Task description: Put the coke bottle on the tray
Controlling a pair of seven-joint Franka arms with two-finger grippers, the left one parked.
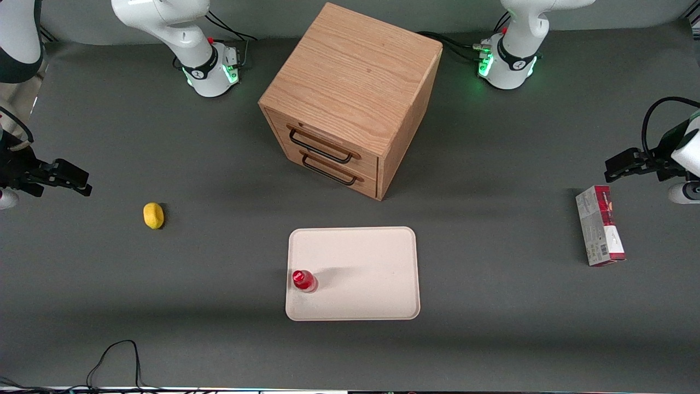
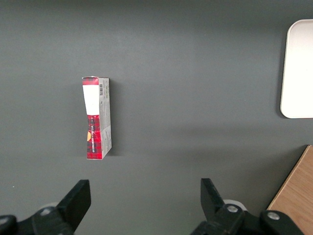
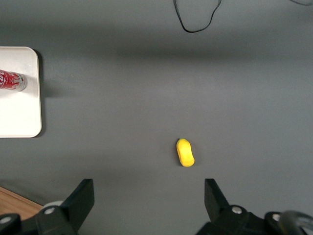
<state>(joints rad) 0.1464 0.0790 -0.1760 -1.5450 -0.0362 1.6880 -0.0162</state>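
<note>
Hovering near the table (image 1: 492, 339) edge at the working arm's end: gripper (image 1: 82, 187), fingers spread wide, holding nothing, well apart from the tray (image 1: 361, 262).

**Layout**
- Between gripper and tray: yellow lemon (image 1: 153, 215), loose on the table.
- Mid-table, toward the edge nearest the front camera: tray, with the coke bottle (image 1: 304, 280) upright on it, just inside the tray edge facing the working arm and about midway along it. Task judged complete.
- Farther from the camera than the tray: wooden drawer cabinet (image 1: 350, 93), both drawers shut.
- Toward the parked arm's end: red-and-grey carton (image 1: 600, 232).

**Hazards**
- Toppling: tall, narrow bottle on a small base, so likely to fall at any knock to the tray or a low pass of the arm.
- Rolling off: almost no margin to the low rim, so a fall toward the working arm likely means leaving the tray.
- Stray contact: lemon directly under the gripper's line, liable to roll if clipped.

**View differences**
- Front view only: full layout, cabinet handles, bottle cap from above.
- Right wrist view only: wide gap at the gripper (image 3: 148, 198), white lettering on the bottle (image 3: 12, 81) side, the lemon (image 3: 185, 152) close up, two corners of the tray (image 3: 19, 112).
- Left wrist view only: printed face of the carton (image 2: 97, 120); just a tray (image 2: 298, 73) edge, no bottle.
</note>
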